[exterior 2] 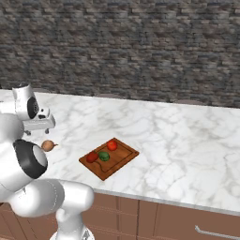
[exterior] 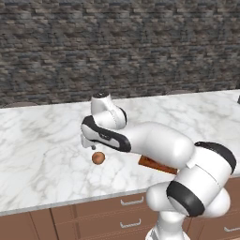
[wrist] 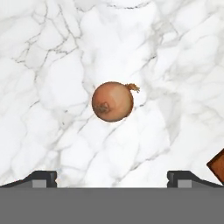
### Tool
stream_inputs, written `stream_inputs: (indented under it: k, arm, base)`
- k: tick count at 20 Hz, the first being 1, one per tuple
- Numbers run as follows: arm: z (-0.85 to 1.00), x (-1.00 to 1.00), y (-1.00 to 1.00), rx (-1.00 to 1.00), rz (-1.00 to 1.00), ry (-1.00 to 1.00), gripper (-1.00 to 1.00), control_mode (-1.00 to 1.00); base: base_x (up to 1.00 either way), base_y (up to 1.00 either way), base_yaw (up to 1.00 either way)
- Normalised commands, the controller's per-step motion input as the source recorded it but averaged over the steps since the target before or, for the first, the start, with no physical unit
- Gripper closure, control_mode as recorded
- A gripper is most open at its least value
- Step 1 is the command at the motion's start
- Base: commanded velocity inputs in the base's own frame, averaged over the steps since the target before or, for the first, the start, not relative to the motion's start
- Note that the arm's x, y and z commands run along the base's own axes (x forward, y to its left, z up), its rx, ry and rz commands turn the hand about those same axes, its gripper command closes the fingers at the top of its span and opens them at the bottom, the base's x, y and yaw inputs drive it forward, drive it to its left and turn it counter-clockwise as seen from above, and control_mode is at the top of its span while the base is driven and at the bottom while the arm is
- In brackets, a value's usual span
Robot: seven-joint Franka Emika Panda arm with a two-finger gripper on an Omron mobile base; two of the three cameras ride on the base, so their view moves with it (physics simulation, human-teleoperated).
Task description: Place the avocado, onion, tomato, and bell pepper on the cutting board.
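Three things sit on the cutting board [exterior 2: 110,159]: the green avocado [exterior 2: 104,156] and two red ones. One red ball [exterior 2: 92,156] touches the avocado on its side toward the gripper. The other red ball [exterior 2: 112,145] is a bit farther back on the board, close to the avocado. I cannot tell which red one is the tomato and which is the bell pepper. The board lies flat on the white marble counter [exterior 2: 178,136], well off to the gripper's right in the right base view. In the hand view only a brown corner of the board [wrist: 217,165] pokes in at the lower right edge.

The onion [wrist: 112,101] is not on the board. It sits by itself on the counter, right under the gripper [wrist: 112,180]. In the hand view the onion is in the middle, with its little dry tip pointing up and to the right. The two dark fingertips [wrist: 40,178] show at the bottom, one far to each side, so the jaws are wide apart and hold nothing. The onion does not touch them.

In the left base view the gripper [exterior: 87,144] hangs just above the onion [exterior: 98,158], and a bit of the board [exterior: 157,165] peeks out from behind the arm. In the right base view the onion [exterior 2: 48,145] lies just below the hand, between it and the board.
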Motion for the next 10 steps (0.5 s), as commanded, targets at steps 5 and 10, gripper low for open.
stream_inputs:
  k: [5, 10]
  arm:
    - [-0.13, 0.33, 0.17, 0.0, 0.0, -0.02, -1.0, -1.0]
    - [-0.25, 0.25, 0.04, 0.0, 0.0, 0.0, -1.0, -1.0]
  base:
    - [0.0, 0.0, 0.0]
    - [0.0, 0.0, 0.0]
